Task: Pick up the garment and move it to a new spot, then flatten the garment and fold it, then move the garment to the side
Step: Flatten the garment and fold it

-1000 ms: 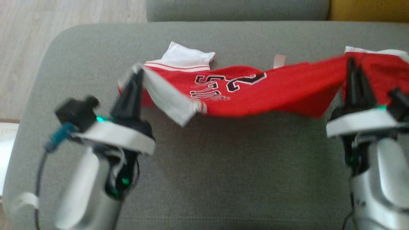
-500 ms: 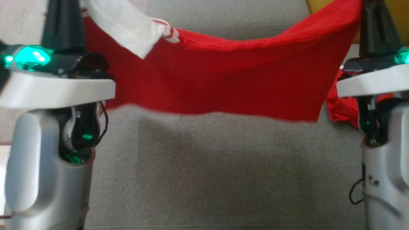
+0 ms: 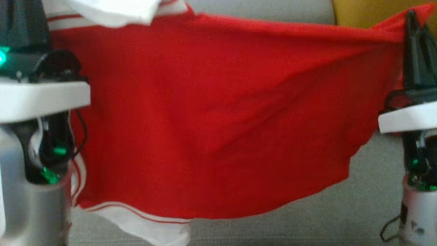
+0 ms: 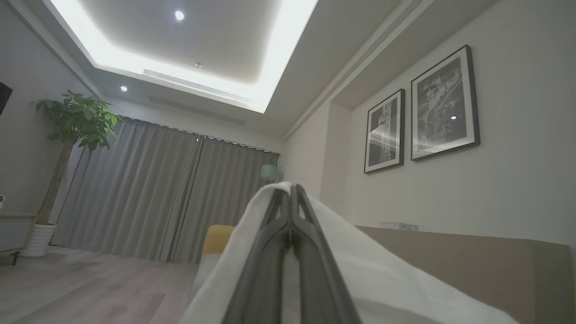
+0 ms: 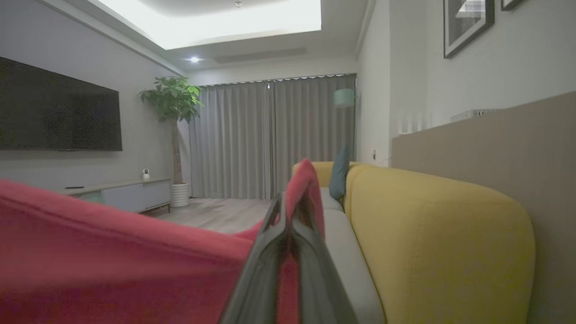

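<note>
Nearest the head camera, the left forearm (image 3: pixel 30 212) and the right forearm (image 3: pixel 418 212) are seen standing upright at the two lower corners. Just past them, the left end effector (image 4: pixel 291 191) is clamped tight on a white-trimmed edge of the garment (image 3: pixel 211 119), and the right end effector (image 5: pixel 288 200) is pinched closed on a red corner. Between the two, the red garment is held up and stretched wide above the grey sofa seat (image 3: pixel 375 205), with its white-striped hem hanging loose at the lower left. Beyond that, a yellow cushion (image 5: pixel 441 234) is glimpsed. Farther off, grey curtains (image 5: pixel 270 135), a potted plant (image 5: pixel 173 103) and framed pictures (image 4: pixel 423 121) are picked out.
</note>
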Robot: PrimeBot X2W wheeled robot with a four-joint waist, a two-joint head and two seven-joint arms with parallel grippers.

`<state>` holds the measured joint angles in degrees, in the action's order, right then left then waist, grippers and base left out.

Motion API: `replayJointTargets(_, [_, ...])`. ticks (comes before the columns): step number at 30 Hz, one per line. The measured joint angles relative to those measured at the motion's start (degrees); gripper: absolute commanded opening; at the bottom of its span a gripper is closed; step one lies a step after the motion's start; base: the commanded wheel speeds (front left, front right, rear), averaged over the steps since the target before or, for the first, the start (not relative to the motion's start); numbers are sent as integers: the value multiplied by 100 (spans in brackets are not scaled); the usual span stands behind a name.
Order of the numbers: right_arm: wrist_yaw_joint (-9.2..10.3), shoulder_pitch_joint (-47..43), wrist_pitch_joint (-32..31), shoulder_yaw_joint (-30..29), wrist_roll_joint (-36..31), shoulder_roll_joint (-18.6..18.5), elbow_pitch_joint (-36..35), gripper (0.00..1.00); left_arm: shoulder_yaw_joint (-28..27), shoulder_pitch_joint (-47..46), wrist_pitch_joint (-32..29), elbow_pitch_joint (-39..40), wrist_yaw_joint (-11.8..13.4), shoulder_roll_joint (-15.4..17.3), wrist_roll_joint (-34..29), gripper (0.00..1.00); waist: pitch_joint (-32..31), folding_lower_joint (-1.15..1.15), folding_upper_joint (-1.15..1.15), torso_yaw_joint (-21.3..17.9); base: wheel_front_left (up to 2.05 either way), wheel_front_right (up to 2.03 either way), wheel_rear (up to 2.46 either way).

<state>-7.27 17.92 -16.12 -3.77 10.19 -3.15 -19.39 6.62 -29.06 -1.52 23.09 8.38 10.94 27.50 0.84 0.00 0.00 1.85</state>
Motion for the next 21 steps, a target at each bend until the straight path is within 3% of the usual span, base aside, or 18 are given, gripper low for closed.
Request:
replayJointTargets(5, [0,1112,-112,93,105,0,694,0,-18,-826,-160,-925,-248,330,3,0,454,0,0,-29,0,0,0])
replayJointTargets(10, [0,2938,126,213,-145,-11,2184,0,-19,-2138,56,-2117,-646,598,-135,0,1123,1,0,-76,0,0,0])
replayJointTargets(17, [0,5431,1117,283,41,-63,4441,0,-10,-4366,884,-4234,-1020,624,-379,0,2093,3,-1,-38,0,0,0])
replayJointTargets(21, [0,6235,1812,214,-74,-67,5155,0,-42,-5124,1305,-4972,-1102,587,-365,0,2412,3,-1,18,0,0,0])
